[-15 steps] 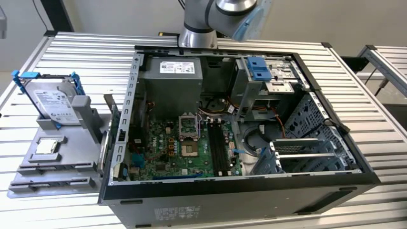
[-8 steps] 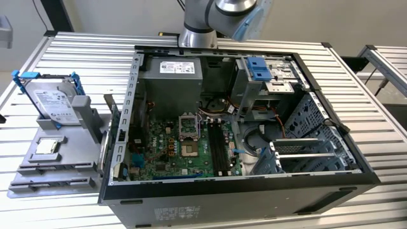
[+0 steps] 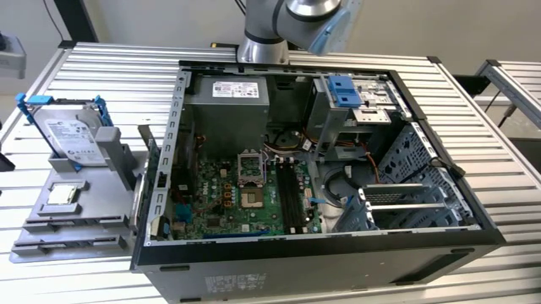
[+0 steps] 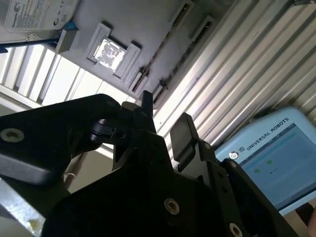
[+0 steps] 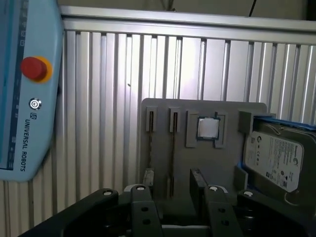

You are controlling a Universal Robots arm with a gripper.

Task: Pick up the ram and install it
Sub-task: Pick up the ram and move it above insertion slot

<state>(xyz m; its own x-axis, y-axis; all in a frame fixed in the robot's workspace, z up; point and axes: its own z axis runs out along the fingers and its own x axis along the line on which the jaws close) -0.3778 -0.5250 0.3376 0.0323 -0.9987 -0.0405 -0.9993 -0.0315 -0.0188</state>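
Note:
A grey holder (image 5: 197, 163) lies on the slatted table, at the exterior view's left (image 3: 97, 212). A thin dark strip (image 5: 173, 158) stands edge-on in one of its narrow slots and looks like the ram; I cannot tell for sure. My gripper (image 5: 170, 190) hangs high above the holder, open, with nothing between its black fingers (image 5: 143, 197). In the second wrist view the gripper (image 4: 165, 118) shows the same gap. The open computer case (image 3: 169, 190) holds the motherboard with long black memory slots (image 3: 290, 196).
A silver hard drive (image 3: 72, 136) in a blue frame stands on the holder, also seen in both wrist views (image 5: 276, 158) (image 4: 34, 15). Beside it sits a square processor chip (image 3: 66, 195) (image 5: 207, 127). A light-blue teach pendant (image 5: 24, 98) lies on the table.

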